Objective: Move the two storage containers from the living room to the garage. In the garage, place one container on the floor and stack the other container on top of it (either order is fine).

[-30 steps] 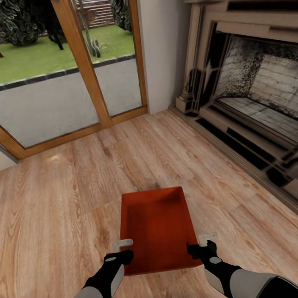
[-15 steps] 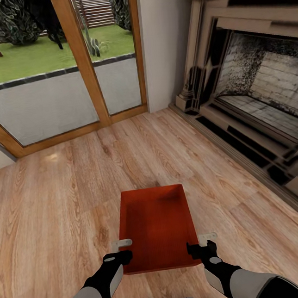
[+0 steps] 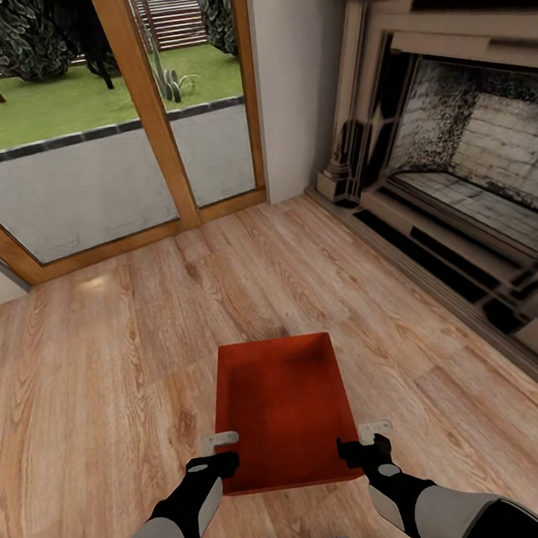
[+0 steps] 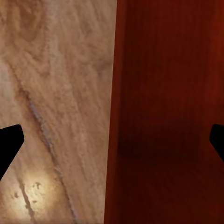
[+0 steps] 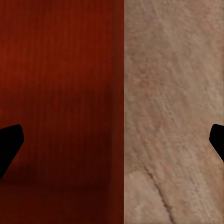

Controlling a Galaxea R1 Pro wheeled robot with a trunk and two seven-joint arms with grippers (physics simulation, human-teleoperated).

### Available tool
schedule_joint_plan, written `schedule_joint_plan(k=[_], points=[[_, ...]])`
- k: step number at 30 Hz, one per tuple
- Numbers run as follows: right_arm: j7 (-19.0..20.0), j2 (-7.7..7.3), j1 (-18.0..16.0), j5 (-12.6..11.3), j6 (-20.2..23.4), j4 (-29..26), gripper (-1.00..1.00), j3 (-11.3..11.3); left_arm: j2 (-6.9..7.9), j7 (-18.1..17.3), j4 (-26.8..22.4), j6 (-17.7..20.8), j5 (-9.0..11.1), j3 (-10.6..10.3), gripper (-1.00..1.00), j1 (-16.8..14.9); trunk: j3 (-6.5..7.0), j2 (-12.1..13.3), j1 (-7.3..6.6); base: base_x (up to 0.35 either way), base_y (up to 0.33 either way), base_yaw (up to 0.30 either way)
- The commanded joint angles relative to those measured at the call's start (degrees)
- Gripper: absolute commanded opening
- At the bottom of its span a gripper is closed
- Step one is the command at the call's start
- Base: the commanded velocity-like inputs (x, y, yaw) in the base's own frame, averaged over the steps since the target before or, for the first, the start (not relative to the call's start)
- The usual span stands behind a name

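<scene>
The left claw (image 3: 224,451) is seen in the head view at the left wall of an orange-red rectangular open-top storage container (image 3: 284,414), near its closer end. In the left wrist view its two dark fingertips (image 4: 9,144) are spread wide, one over the floor and one over the container's interior (image 4: 163,93), so the wall is straddled; the claw is released, and contact with the wall cannot be confirmed. The right claw (image 3: 364,442) is placed likewise at the right wall. In the right wrist view its fingertips (image 5: 9,144) are also set wide apart on either side of the wall (image 5: 117,93); it too is released. The container is found resting on the light wood plank floor (image 3: 106,381) directly ahead of the robot. Beyond it, a wood-framed glass door (image 3: 149,115) giving onto a lawn is recorded, and to the right a dark ornate fireplace surround (image 3: 457,153) with a brick-lined hearth.
</scene>
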Motion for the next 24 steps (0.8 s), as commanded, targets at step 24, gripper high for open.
schedule_joint_plan(k=[24], points=[[-0.17,0.02,-0.02,-0.42,-0.14,0.04,1.0,0.49,-0.06,0.04,-0.18,0.33,-0.16,0.51,1.0,0.0,-0.04,-0.01,-0.01,0.044,0.0,0.0]])
